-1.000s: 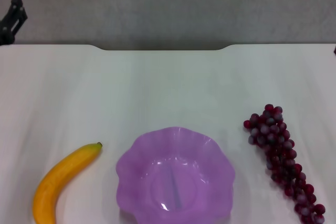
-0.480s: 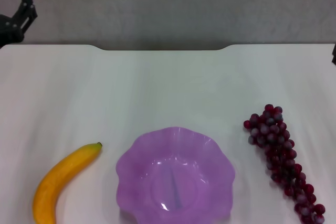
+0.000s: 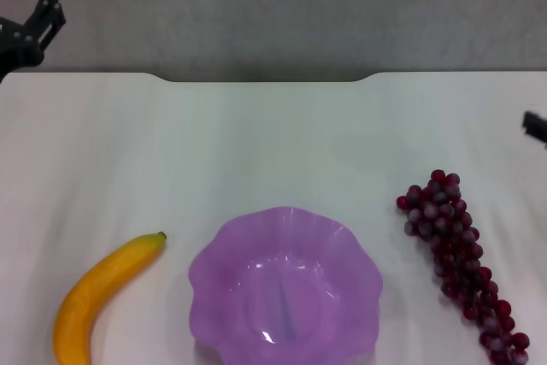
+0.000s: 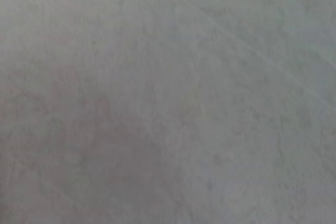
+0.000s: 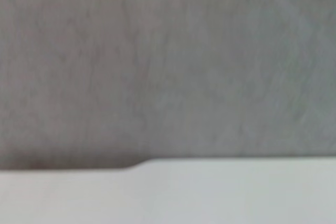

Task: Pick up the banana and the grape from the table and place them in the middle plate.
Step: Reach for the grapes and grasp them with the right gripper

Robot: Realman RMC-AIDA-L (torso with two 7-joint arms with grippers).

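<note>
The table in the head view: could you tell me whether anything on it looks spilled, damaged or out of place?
Nothing stands out. The banana lies whole on the table left of the plate, the grape bunch lies intact to its right, and the plate sits upright, holding nothing. Both grippers are at the edges, away from the fruit.

Ahead of me: plain grey wall, faintly mottled | below it: the white table with a notched far edge | my wrist cameras: same grey surface | light: soft, even
</note>
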